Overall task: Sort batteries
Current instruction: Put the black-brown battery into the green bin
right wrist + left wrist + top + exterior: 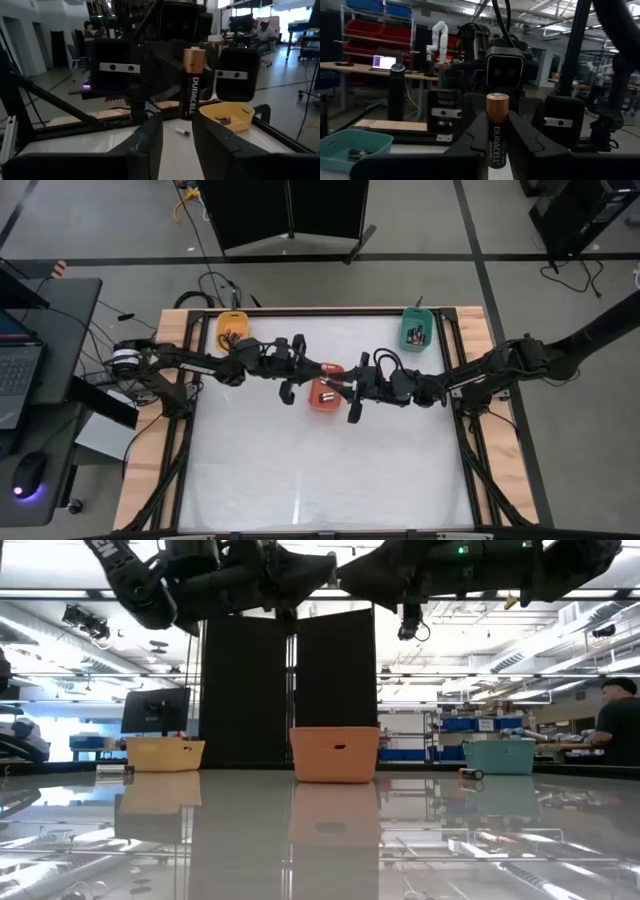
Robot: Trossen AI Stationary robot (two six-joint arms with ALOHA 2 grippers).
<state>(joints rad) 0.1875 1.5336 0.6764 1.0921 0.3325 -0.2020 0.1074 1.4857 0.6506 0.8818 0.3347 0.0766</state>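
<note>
A Duracell battery [498, 131], black with a copper top, stands upright between the fingers of my left gripper [498, 120], which is shut on it high above the red-orange tray [325, 397] at mid-table. My right gripper [177, 122] faces it from the table's right side, open. Its fingers stand on either side of and just below the battery's lower end [187, 116], apart from it. The battery also shows in the right wrist view [192, 82]. In the high view the two grippers, left [303, 370] and right [352, 387], meet over the tray. My left gripper pinches the battery's black lower body [492, 145] between its two fingers, one on each side. The fingers come level from the table's left side and lie across the battery. The battery stands upright, copper end up, lifted clear of the tray and table.
An orange tray [232, 328] at the far left and a teal tray [416, 328] at the far right each hold small batteries. A small loose battery [182, 131] lies on the table near the orange tray [231, 116]. People are in the room behind the table.
</note>
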